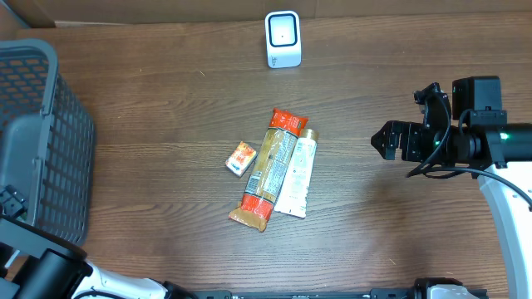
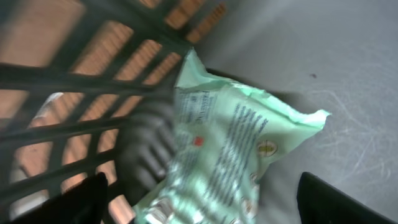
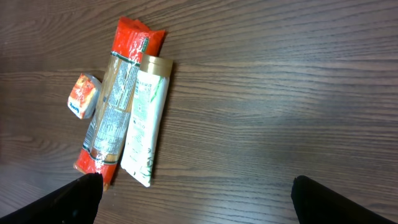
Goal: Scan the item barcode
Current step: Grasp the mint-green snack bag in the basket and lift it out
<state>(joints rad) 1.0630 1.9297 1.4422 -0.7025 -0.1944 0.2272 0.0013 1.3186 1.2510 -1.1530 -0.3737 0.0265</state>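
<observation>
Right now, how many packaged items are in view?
4. On the table, left to right: small orange packet, long red-ended pack, white tube. A green pouch lies inside the basket; more may be hidden there.

Heavy motion blur ahead of the left pincer (image 2: 202, 193): green packet (image 2: 230, 143) and basket lattice (image 2: 74, 81) smeared. Sharp and evenly lit ahead of the right pincer (image 3: 196, 190), with mild sheen on the tabletop (image 3: 280, 93).
</observation>
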